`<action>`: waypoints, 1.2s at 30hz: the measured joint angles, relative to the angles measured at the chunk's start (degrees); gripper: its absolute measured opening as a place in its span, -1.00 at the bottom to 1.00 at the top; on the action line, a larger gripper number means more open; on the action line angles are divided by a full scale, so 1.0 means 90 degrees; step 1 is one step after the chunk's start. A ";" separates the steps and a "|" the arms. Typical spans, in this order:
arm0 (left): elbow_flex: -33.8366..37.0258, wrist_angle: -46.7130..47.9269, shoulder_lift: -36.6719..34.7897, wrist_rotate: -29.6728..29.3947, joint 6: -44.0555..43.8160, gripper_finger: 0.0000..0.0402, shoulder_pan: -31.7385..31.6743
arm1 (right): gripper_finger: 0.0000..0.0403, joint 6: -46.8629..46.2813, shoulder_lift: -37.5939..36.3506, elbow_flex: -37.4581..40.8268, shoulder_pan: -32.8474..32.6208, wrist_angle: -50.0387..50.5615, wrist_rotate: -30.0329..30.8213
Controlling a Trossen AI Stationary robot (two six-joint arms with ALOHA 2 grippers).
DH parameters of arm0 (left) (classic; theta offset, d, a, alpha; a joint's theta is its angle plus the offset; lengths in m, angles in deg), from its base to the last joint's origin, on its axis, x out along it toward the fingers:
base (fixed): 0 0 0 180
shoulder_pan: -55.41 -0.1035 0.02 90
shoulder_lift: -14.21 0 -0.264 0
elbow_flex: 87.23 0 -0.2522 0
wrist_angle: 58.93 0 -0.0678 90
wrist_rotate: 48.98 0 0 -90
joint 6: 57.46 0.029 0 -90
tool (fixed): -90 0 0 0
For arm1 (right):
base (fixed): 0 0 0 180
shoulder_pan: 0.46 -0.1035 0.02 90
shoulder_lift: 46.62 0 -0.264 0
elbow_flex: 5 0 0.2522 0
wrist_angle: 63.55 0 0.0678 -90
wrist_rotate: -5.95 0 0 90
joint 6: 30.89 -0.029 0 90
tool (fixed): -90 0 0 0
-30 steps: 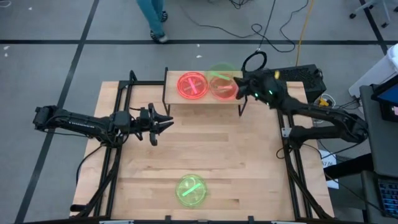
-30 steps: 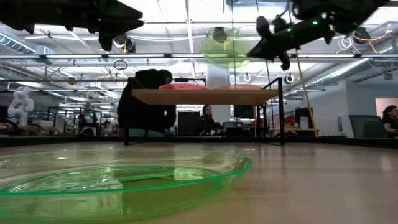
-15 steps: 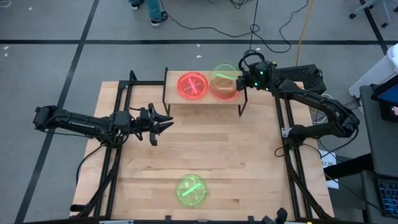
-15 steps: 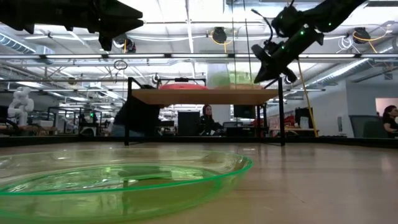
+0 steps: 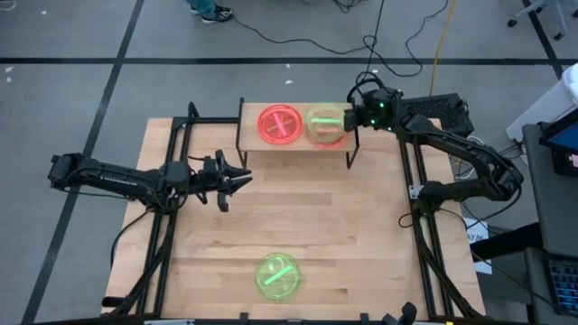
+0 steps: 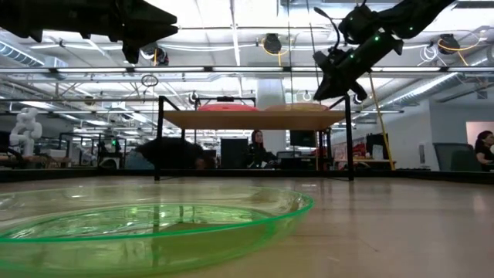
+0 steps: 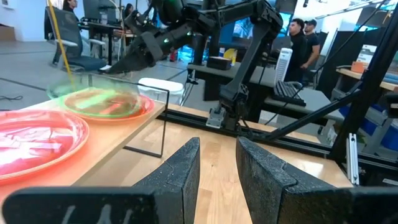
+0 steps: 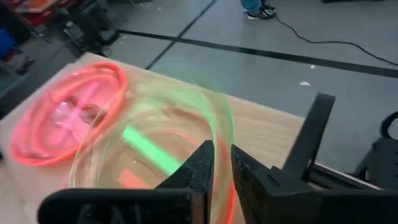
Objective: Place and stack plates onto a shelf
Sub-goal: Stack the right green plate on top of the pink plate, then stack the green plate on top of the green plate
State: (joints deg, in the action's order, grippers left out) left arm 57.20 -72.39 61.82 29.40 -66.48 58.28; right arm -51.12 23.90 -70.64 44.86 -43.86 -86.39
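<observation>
- Fingers of my right gripper, nearly closed, pinch the green plate's rim over an orange plate on the shelf.
- Left gripper hovers above the desk, fingers slightly parted, empty.
- Another green plate lies near the desk's front edge.

I see the wooden table carrying the small shelf at its far edge and one green plate near its front edge. On the shelf, a pink plate sits beside an orange plate with another green plate on it.
</observation>
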 joint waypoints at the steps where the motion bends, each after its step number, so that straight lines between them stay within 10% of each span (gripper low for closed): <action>1: 0.0000 0.0004 0.0000 0.0000 0.0000 -0.45 0.0000 | -0.78 -0.0024 -0.0051 0.0000 0.0000 0.0007 -0.0102; 23: -0.0038 0.0380 0.0235 0.0029 -0.0654 -0.45 0.0000 | -0.29 0.0739 -0.2404 0.0002 -0.0472 0.0343 -0.2579; 36: -0.0663 0.1338 0.2080 0.1893 -0.2181 -0.45 0.0250 | -0.29 0.0810 -0.3494 0.0007 -0.0881 -0.0352 -0.2600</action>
State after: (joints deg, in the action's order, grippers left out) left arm 51.24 -60.35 80.54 46.44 -86.10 60.53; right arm -43.82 -7.55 -70.57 36.93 -47.02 -109.79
